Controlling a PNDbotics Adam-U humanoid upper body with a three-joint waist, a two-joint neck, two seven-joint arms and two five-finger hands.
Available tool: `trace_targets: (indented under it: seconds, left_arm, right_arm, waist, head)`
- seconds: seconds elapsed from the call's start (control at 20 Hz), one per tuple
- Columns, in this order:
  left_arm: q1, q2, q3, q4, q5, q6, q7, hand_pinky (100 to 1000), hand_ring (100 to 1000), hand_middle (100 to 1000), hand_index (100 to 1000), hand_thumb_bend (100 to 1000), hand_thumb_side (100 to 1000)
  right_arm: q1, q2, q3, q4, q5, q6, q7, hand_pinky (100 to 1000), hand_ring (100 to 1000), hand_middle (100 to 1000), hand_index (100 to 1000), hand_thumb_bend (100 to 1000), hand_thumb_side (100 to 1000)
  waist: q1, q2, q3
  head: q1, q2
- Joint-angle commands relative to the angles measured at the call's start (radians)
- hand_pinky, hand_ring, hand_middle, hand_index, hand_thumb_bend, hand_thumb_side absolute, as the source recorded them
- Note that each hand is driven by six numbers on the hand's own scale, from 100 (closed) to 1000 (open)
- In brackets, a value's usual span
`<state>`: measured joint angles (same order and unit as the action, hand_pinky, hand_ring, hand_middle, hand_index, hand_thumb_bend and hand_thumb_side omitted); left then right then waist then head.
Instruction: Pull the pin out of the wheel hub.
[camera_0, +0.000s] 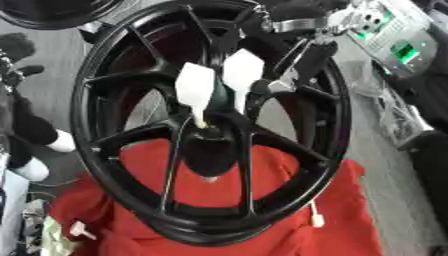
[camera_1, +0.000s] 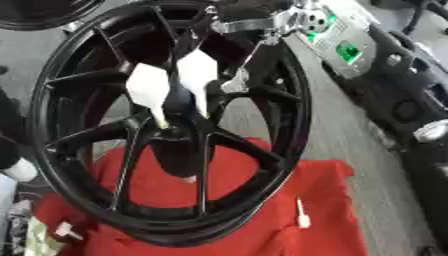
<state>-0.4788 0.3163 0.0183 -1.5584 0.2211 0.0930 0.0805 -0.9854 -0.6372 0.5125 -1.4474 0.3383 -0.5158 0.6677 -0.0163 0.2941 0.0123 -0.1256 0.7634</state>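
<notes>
Red cloth (camera_0: 289, 220) lies nearest, with two small white pins (camera_0: 316, 218) loose on it, and the black wheel (camera_0: 105, 165) lies face up on its far part. At the hub (camera_0: 210, 131) a white pin (camera_0: 194, 92) sticks up; it looks light, stiff and smooth, best pinched at its broad flat head. Right hand (camera_0: 234, 92) reaches from the far side, its white-tipped fingers (camera_0: 242, 70) close together around that head, seemingly pinching it; left hand is out of view.

2 head eyes look down closely, sharing the wheel hub (camera_0: 210, 131).
</notes>
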Motion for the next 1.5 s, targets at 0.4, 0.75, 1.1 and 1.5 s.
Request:
trace_targets:
  seconds: [0.4,0.75,1.1,1.5]
  left_arm:
    - [-0.017,0.020,-0.003,-0.012,-0.002,0.001,-0.003,722,817,659,708,148,841]
    - [-0.017,0.021,-0.004,-0.011,-0.003,0.002,-0.004,723,818,659,708,146,841]
    - [-0.016,0.021,-0.008,-0.009,-0.005,0.003,-0.006,724,819,659,706,144,841]
    - [-0.017,0.021,-0.011,-0.006,-0.007,0.006,-0.010,725,820,659,705,145,843]
  right_arm:
    - [-0.014,-0.025,0.013,-0.022,-0.025,-0.228,0.239,934,814,649,834,206,392]
    - [-0.006,-0.029,0.020,-0.022,-0.023,-0.212,0.239,929,802,589,801,184,353]
    - [-0.010,-0.030,0.017,-0.032,-0.091,-0.140,0.239,918,764,481,710,100,289]
    - [-0.024,-0.034,0.023,-0.044,-0.126,-0.071,0.239,885,687,393,619,100,293]
  waist:
    - [-0.002,-0.016,-0.003]
    - [-0.003,-0.015,-0.002]
    - [-0.003,-0.016,-0.005]
    - [-0.006,-0.017,-0.004]
  head:
    - [-0.003,-0.005]
    - [-0.003,-0.001]
    - [-0.004,-0.001]
    - [-0.012,-0.007]
